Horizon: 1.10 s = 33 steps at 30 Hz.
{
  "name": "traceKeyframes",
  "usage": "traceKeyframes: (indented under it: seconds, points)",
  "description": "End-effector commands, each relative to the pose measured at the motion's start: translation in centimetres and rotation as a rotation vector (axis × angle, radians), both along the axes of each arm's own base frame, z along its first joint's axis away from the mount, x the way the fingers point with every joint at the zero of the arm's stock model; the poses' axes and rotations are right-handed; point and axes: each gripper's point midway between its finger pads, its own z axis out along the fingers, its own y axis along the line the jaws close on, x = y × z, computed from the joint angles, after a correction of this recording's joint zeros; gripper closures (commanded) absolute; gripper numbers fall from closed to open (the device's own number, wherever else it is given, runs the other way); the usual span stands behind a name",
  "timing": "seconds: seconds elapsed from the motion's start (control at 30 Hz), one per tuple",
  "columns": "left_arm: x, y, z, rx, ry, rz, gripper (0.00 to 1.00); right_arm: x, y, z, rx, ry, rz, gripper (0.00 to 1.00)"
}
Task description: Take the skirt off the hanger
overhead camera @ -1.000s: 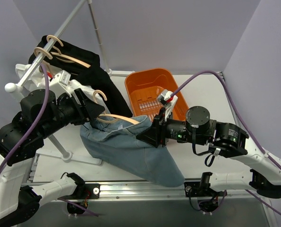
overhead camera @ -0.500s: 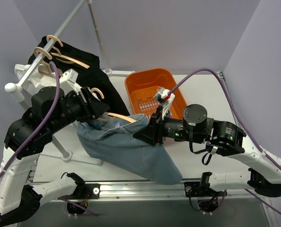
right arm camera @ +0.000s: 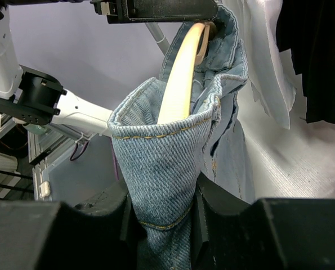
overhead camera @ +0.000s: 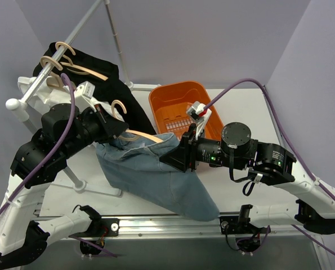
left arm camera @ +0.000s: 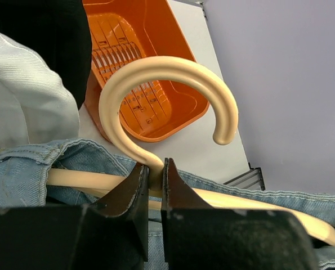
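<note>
Here, left jaws pinched the hanger neck; right jaws clamped the skirt waistband beside the basket.

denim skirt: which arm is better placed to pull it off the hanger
Right. The right gripper pinches the denim skirt at its waistband, so it can probably slide it off; the left gripper is clamped on the wooden hanger neck, bracing it.

Pale lilac walls closed in the back and both sides, meeting in a corner behind; the light was soft and even, with faint shadows; a white bench filled the floor of the booth; a white clothes rack slanted across the left, its pole standing upright behind; a metal rail ran along the near edge.
</note>
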Motion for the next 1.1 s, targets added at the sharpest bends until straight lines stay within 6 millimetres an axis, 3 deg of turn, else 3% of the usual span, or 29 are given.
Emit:
traceKeyframes:
  seconds: [0.0, 0.1, 0.13, 0.17, 0.2, 0.3, 0.4, 0.63, 0.8, 1.07]
  points:
    - [0.0, -0.3, 2.8, -0.055, -0.094, -0.02, 0.98, -0.5, 0.1, 7.2, 0.223, -0.071, 0.014, 1.0]
    - [0.0, 0.3, 3.3, -0.031, -0.115, -0.009, 0.98, -0.4, 0.4, 5.4, 0.148, -0.032, 0.014, 1.0]
    - [-0.1, 0.5, 3.8, -0.022, -0.132, -0.008, 0.98, -0.5, 0.4, 5.3, 0.136, -0.027, 0.015, 0.96]
    - [-0.2, 0.8, 3.8, -0.012, -0.133, -0.002, 0.98, -0.6, 0.4, 4.9, 0.123, -0.019, 0.021, 0.88]
    - [-0.1, 1.0, 4.0, -0.002, -0.144, 0.005, 0.98, -0.7, 0.3, 4.6, 0.113, -0.011, 0.022, 0.71]
    - [-0.1, 1.7, 5.1, 0.042, -0.195, 0.004, 0.98, -0.5, -0.4, 4.3, 0.1, 0.002, -0.006, 0.47]
    - [-0.1, 2.3, 5.4, 0.094, -0.209, 0.009, 0.98, -0.3, -1.4, 5.1, 0.114, -0.004, -0.035, 0.34]
    - [-0.2, 2.7, 5.0, 0.127, -0.209, 0.011, 0.98, -0.4, -2.7, 7.7, 0.164, -0.042, -0.054, 0.31]
    - [0.0, 2.7, 4.7, 0.131, -0.202, 0.02, 0.98, -0.6, -0.9, 7.3, 0.132, -0.022, -0.007, 0.32]
    - [0.6, 2.6, 4.7, 0.146, -0.204, 0.027, 0.98, -0.4, 0.4, 6.3, 0.091, -0.011, 0.01, 0.33]
